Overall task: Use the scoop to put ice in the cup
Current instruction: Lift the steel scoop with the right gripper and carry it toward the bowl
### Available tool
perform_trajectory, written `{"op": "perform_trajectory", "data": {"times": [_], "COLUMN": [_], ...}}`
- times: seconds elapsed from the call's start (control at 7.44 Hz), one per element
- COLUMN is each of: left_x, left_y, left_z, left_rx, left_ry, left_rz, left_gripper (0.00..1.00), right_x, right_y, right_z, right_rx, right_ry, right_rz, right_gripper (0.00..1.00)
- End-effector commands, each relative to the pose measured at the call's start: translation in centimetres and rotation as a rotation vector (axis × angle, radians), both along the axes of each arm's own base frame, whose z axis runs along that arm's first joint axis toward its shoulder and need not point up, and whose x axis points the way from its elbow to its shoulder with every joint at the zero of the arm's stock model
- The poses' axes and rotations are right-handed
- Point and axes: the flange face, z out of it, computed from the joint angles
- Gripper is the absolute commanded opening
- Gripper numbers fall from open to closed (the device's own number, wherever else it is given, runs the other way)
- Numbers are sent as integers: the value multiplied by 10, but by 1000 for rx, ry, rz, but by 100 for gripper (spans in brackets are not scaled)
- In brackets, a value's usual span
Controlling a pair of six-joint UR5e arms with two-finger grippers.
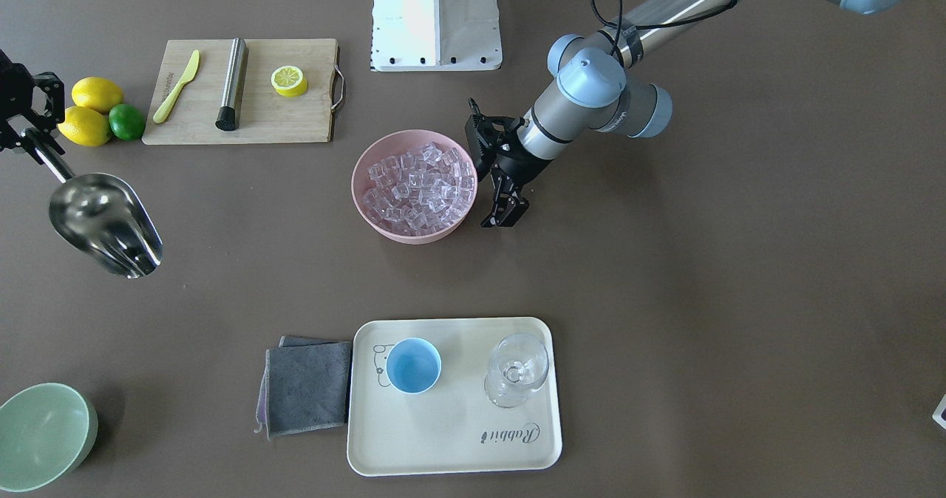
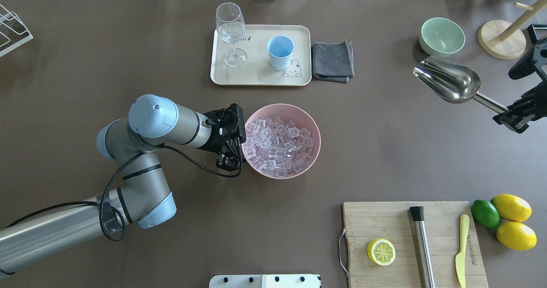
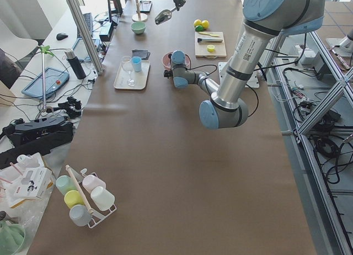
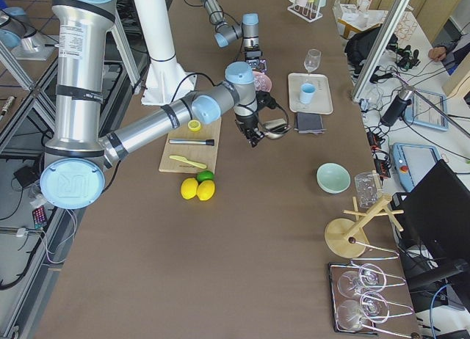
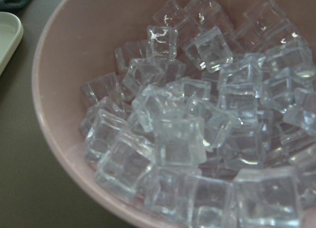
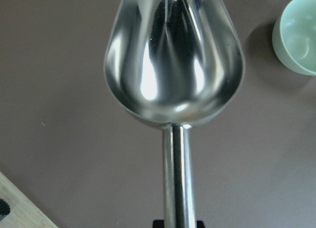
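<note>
The ice (image 1: 417, 188) fills a pink bowl (image 1: 414, 236) at the table's middle; it also shows close up in the left wrist view (image 5: 197, 129). My left gripper (image 1: 506, 213) points down right beside the bowl's rim, is wide open and holds nothing. My right gripper (image 2: 510, 113) is shut on the handle of the steel scoop (image 2: 448, 80), held in the air far from the bowl; its trough (image 6: 173, 65) is empty. The light-blue cup (image 1: 414, 365) stands upright and empty on a cream tray (image 1: 458, 439).
A clear stemmed glass (image 1: 517, 369) shares the tray. A grey cloth (image 1: 307, 387) lies beside it. A green bowl (image 2: 442, 36) sits near the scoop. A cutting board (image 1: 295, 114) holds a lemon half, steel cylinder and yellow knife; lemons and a lime (image 1: 126, 123) lie beside it.
</note>
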Motion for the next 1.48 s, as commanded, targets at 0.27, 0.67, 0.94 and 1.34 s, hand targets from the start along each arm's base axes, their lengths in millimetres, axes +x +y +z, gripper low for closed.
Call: {"op": "perform_trajectory", "data": {"times": [0.27, 0.67, 0.94, 1.34], "left_x": [-1, -2, -2, -3], "left_y": [0, 1, 2, 2], "left_z": [1, 3, 4, 4], "left_rx": [0, 0, -1, 0], "left_ry": [0, 0, -1, 1], "left_rz": [0, 0, 2, 2], "left_gripper": [99, 99, 99, 99], "right_x": [-51, -104, -112, -138], "right_y": [3, 4, 9, 19], "right_z": [-106, -163, -182, -219], "right_rx": [77, 156, 85, 125], "right_ry": [95, 225, 301, 387], "right_rz": [-224, -355, -386, -421], "right_gripper": [0, 0, 0, 0]}}
